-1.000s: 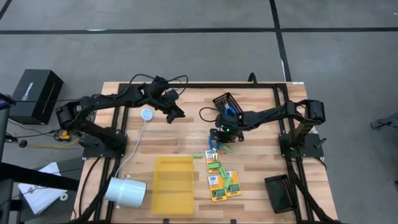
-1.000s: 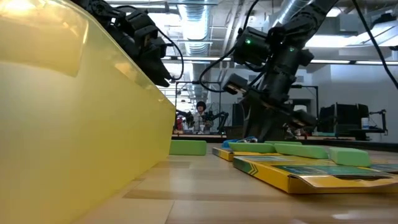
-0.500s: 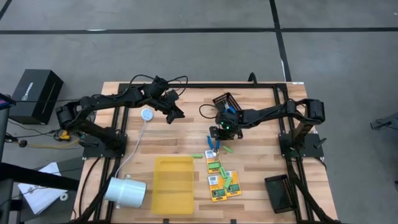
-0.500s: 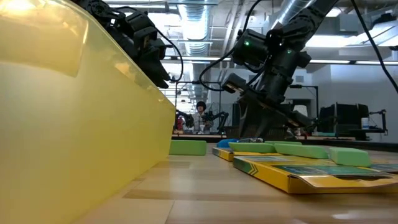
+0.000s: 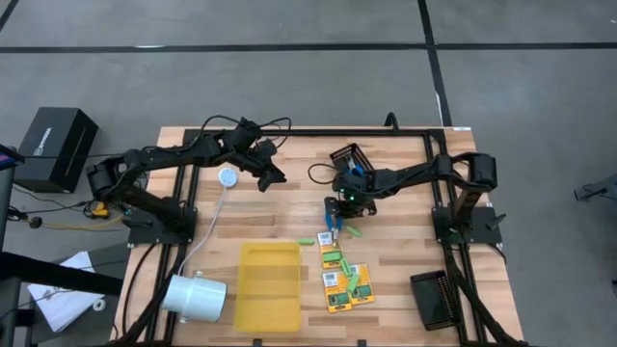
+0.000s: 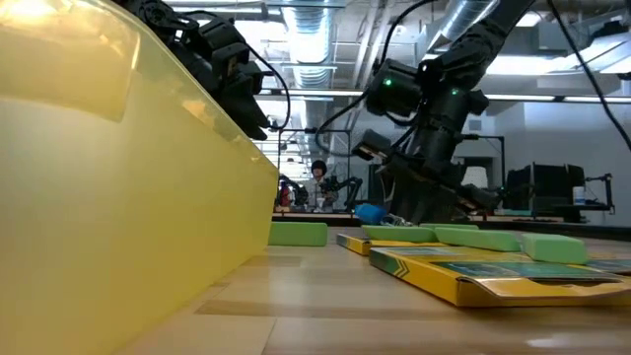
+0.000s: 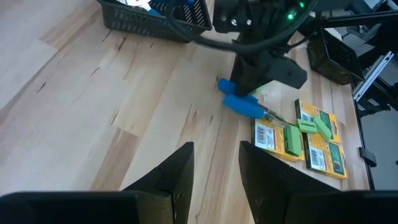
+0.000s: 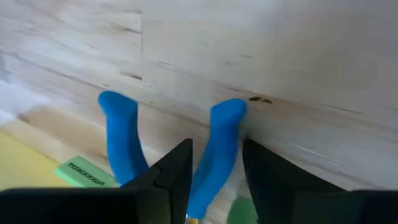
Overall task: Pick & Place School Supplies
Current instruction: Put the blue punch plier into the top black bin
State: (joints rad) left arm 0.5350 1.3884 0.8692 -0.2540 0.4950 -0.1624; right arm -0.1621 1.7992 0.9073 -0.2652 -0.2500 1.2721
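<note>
**Blue pliers about to be gripped mid-table**

Wooden table [image 5: 289,183] on a grey floor, seen from above with both dark arms reaching in toward the middle. The right arm is stretched across from its side, bent down at the wrist, and the right gripper [image 5: 330,225] is pointed at the tabletop just above the row of boxes. In the right wrist view the blue-handled pliers [image 8: 214,155] are seen with one handle between the two still-open fingers [image 8: 171,180], the other handle sticking out to the side. From the low view the blue handle looks a bit off the wood, though that can't be told for sure.

The left arm is parked over the far left part of the table, with the left gripper [image 5: 275,177] held up in the air, its fingers [image 7: 177,180] parted and nothing between them.

Counted: three yellow-and-green crayon boxes [image 5: 337,280] lying flat near the front edge, with green sticks [image 5: 353,280] resting on them and two more green sticks [image 5: 306,240] alone on the wood beside them.

Containers: one black mesh tray [image 5: 349,157] at the back with something blue inside, another black tray [image 5: 430,300] at the front right corner, and a flat yellow tray [image 5: 267,286] near the front.
</note>
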